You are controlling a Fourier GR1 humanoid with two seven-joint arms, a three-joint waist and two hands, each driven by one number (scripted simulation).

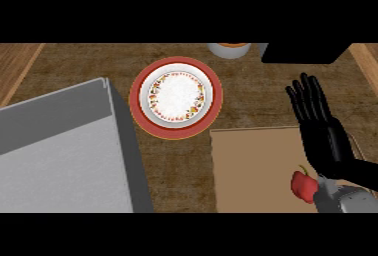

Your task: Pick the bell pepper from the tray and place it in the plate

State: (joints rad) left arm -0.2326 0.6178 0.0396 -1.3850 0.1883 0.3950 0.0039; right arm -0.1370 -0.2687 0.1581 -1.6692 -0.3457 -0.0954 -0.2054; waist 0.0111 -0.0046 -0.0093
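The small red bell pepper (303,185) with a thin green stem lies on the flat tan rectangular tray (251,165), close to the tray's near right part, and it sits just left of the grey forearm (347,199) that enters from the lower right of the view. The pepper's right side is partly hidden by that forearm, so whether the two touch cannot be told. The robot's black right hand (319,120) reaches up the view from the forearm, above the tray's right edge and past its far edge, with its fingers (306,92) straight and slightly spread, holding nothing; the pepper is down by the wrist, well apart from the fingertips. The round plate (176,97), white in the middle with a ring of small coloured decoration and a broad red rim, rests on the brown mottled countertop (88,62) beyond the tray's far left corner, apart from the tray and with nothing on it. A large grey slab-like block (59,160) with a raised edge fills the left of the view, its right edge near the plate's near left side. At the far edge, a pale round container (230,50) with orange inside shows in part, beside a black box-shaped object (303,52). The left hand does not show.
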